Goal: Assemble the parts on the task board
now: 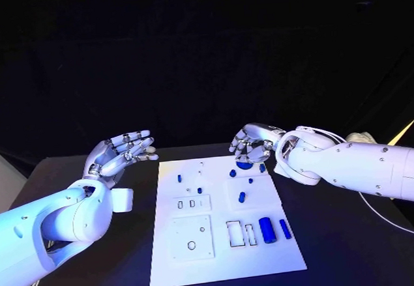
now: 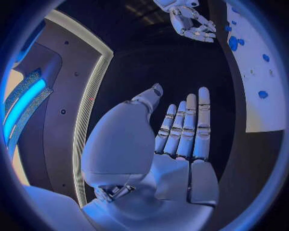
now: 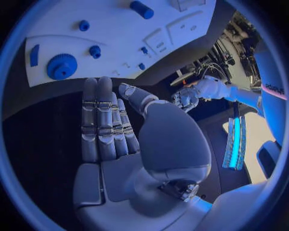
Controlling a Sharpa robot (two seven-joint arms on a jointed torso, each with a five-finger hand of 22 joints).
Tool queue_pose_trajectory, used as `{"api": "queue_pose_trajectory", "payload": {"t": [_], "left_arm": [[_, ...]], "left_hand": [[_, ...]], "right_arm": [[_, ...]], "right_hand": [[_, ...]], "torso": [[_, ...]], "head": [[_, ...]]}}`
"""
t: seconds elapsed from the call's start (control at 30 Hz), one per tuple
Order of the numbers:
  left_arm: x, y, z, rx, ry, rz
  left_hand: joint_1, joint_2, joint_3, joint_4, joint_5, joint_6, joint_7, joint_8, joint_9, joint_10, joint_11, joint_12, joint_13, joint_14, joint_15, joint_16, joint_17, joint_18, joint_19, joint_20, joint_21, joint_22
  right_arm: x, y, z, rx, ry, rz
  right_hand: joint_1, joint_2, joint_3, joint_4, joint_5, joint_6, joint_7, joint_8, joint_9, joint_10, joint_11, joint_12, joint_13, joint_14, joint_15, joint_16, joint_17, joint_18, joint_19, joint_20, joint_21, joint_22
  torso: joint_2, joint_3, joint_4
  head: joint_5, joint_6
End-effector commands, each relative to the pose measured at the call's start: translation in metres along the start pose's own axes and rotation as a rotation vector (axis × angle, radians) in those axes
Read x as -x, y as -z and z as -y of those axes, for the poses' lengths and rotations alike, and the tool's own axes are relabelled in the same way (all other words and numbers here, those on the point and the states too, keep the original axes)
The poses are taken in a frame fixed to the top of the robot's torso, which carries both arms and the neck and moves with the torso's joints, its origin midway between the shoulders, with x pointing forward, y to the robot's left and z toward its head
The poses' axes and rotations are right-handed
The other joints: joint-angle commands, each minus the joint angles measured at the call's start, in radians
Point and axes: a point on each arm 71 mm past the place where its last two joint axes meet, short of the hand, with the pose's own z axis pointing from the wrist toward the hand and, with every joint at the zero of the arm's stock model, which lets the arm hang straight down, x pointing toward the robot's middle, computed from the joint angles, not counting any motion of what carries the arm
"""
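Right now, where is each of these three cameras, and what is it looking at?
Head view: on the robot's head, looking down at the board; both arms come in, left hand and right hand raised.
Left wrist view: behind the left hand, open, facing across the table.
Right wrist view: behind the right hand, facing the board and a blue gear.
Shared: both wrist views show the board and the other hand.

black table (image 1: 101,267) | under white plate; cable (image 1: 395,223) | on table, right side
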Motion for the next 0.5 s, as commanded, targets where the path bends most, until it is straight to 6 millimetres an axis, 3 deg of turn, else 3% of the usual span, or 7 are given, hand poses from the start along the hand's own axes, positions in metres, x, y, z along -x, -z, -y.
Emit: {"api": "queue_pose_trajectory", "payload": {"t": [0.03,0.1,0.13,0.17,0.2,0.33,0.5], "left_arm": [[-0.0104,0.0032,0.0041,0.005,0.018,-0.080],[-0.0122,0.0047,0.0052,0.006,0.020,-0.090],[-0.0138,0.0060,0.0061,0.007,0.022,-0.098],[-0.0138,0.0060,0.0061,0.007,0.022,-0.098],[-0.0154,0.0071,0.0069,0.008,0.024,-0.107],[-0.0178,0.0084,0.0081,0.010,0.024,-0.120],[-0.0187,0.0089,0.0093,0.010,0.022,-0.127]], "left_hand": [[-0.014,0.001,0.004,-0.014,0.002,0.000,0.024,-0.005,0.000,0.000,-0.009,-0.004,0.001,-0.005,-0.003,0.061,0.028,0.006,-0.012,0.000,0.065,0.043],[-0.022,0.003,0.009,-0.023,0.001,0.000,0.023,-0.005,0.000,0.000,-0.009,-0.004,0.001,-0.019,-0.005,0.108,0.050,0.006,-0.032,-0.002,0.117,0.079],[-0.027,0.003,0.012,-0.029,0.002,0.001,0.023,-0.006,0.000,0.001,-0.010,-0.004,0.001,-0.024,-0.006,0.137,0.061,0.007,-0.045,-0.001,0.148,0.100],[-0.027,0.003,0.012,-0.029,0.002,0.001,0.023,-0.006,0.000,0.001,-0.010,-0.004,0.001,-0.024,-0.006,0.137,0.061,0.007,-0.045,-0.001,0.148,0.100],[-0.031,0.003,0.016,-0.034,0.002,0.001,0.022,-0.006,0.000,0.001,-0.010,-0.004,0.001,-0.029,-0.007,0.159,0.069,0.008,-0.055,-0.001,0.174,0.118],[-0.040,0.003,0.020,-0.040,0.002,0.001,0.022,-0.007,-0.001,0.000,-0.010,-0.005,0.001,-0.036,-0.007,0.194,0.079,0.009,-0.072,0.000,0.216,0.146],[-0.044,0.003,0.022,-0.043,0.002,0.000,0.022,-0.008,-0.001,-0.002,-0.010,-0.006,0.001,-0.039,-0.007,0.212,0.083,0.010,-0.080,0.001,0.236,0.159]], "right_arm": [[-0.0047,0.0004,0.0000,-0.034,0.209,-0.082],[-0.0047,0.0002,-0.0006,-0.036,0.225,-0.083],[-0.0046,-0.0002,-0.0012,-0.038,0.240,-0.082],[-0.0046,-0.0003,-0.0012,-0.038,0.241,-0.082],[-0.0046,-0.0007,-0.0017,-0.040,0.252,-0.081],[-0.0053,-0.0015,-0.0028,-0.043,0.270,-0.077],[-0.0065,-0.0028,-0.0027,-0.051,0.281,-0.074]], "right_hand": [[-0.018,-0.030,0.034,0.015,0.005,0.018,-0.011,-0.004,0.024,0.024,-0.013,-0.006,0.013,0.042,-0.014,0.224,0.185,-0.030,0.084,-0.012,0.229,0.239],[-0.023,-0.039,0.046,0.024,0.002,0.013,-0.010,-0.006,0.037,0.016,-0.013,-0.007,0.017,0.044,-0.011,0.349,0.309,-0.046,0.115,-0.011,0.315,0.352],[-0.027,-0.043,0.054,0.033,-0.002,0.010,-0.009,-0.006,0.048,0.012,-0.010,-0.005,0.020,0.052,-0.010,0.452,0.413,-0.062,0.147,-0.010,0.395,0.460],[-0.027,-0.043,0.054,0.033,-0.002,0.010,-0.009,-0.006,0.048,0.012,-0.010,-0.005,0.020,0.052,-0.010,0.452,0.413,-0.062,0.147,-0.010,0.395,0.460],[-0.035,-0.054,0.056,0.043,-0.015,0.001,-0.008,-0.011,0.057,-0.009,-0.008,-0.007,0.017,0.066,-0.005,0.563,0.530,-0.081,0.186,-0.007,0.485,0.583],[-0.038,-0.065,0.057,0.058,-0.020,-0.010,-0.004,-0.015,0.073,-0.038,0.001,-0.007,0.012,0.067,0.003,0.662,0.631,-0.097,0.213,0.001,0.562,0.691],[-0.040,-0.072,0.034,0.074,-0.024,-0.019,-0.001,-0.021,0.088,-0.082,0.008,-0.008,0.007,0.061,0.010,0.703,0.664,-0.099,0.212,0.010,0.583,0.718]], "torso": [[0.020,-0.0077,0.0105],[0.022,-0.0081,0.0125],[0.026,-0.0087,0.0154],[0.026,-0.0088,0.0154],[0.028,-0.0093,0.0165],[0.035,-0.0105,0.0227],[0.041,-0.0101,0.0244]], "head": [[-0.014,0.002],[-0.016,0.001],[-0.019,0.001],[-0.019,0.001],[-0.019,0.000],[-0.023,-0.001],[-0.024,-0.001]]}}
